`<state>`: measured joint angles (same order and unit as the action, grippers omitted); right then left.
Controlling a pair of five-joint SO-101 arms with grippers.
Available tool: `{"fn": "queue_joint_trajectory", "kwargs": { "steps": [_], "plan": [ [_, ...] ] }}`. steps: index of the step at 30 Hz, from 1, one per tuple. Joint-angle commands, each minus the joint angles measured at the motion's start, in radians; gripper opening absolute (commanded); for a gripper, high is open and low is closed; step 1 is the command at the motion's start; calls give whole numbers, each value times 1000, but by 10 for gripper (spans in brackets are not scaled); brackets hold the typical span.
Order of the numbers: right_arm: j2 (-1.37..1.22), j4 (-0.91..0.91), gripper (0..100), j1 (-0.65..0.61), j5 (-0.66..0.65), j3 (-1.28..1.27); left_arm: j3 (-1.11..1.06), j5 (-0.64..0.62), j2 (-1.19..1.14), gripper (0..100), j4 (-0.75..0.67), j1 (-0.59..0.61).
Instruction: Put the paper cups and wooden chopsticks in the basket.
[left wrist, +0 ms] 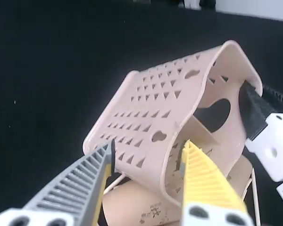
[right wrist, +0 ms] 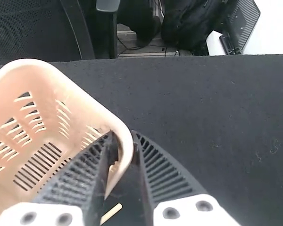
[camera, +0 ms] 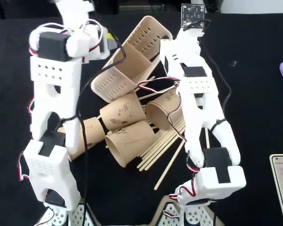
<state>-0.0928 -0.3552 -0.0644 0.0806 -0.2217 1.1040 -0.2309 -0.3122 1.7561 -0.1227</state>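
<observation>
Brown paper cups (camera: 129,141) lie on their sides in a heap in the middle of the black table (camera: 254,94), between the two arms. I can see four of them. Long thin wooden chopsticks (camera: 166,143) lie in a loose fan under and beside the cups, touching them. None of these are in the basket yet.

The pale beige plastic basket with little holes (camera: 127,61) is not standing flat. It is tipped over and held up by the right gripper over the far side of the heap. The right gripper (right wrist: 123,141) has its black fingers squeezed close together, with the basket's rim pinched between them. The left gripper (left wrist: 148,150) has its grey and yellow fingers partly open, with a corner of the basket between them. I cannot tell if they touch it.

I think the cups are very light and thin. They will squash if pinched hard and roll away if bumped. The rim looks like the best place to hold one, with one finger inside. The chopsticks look light, stiff and smooth, so they may slip or spin. Pinching one near the middle should keep it level. The basket looks stiff but light, so it could slide or tip when let go.
</observation>
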Motion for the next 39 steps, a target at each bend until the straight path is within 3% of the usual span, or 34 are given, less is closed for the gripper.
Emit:
{"fn": "queue_joint_trajectory", "kwargs": {
  "steps": [1, 9, 14, 20, 28, 34, 39],
  "plan": [
    [4, -8, 11, 6, 2, 45, -87, -2, 46, 247, 5, -45],
    [4, -8, 11, 6, 3, 42, -177, 5, 31, 245, 0, -81],
    [10, -8, 11, 11, 5, 18, -219, 6, -29, 240, -23, -4],
    [12, -8, 11, 14, 0, -16, -211, 6, -49, 23, -98, 71],
    [58, -9, 11, 12, 0, -111, -211, 6, -58, 30, -229, 137],
    [286, -9, 11, -18, 0, -302, -222, 6, -60, 30, -385, 213],
    [423, -2, 11, -61, -2, -437, -225, 6, -61, 30, -397, 216]
  ]
}}
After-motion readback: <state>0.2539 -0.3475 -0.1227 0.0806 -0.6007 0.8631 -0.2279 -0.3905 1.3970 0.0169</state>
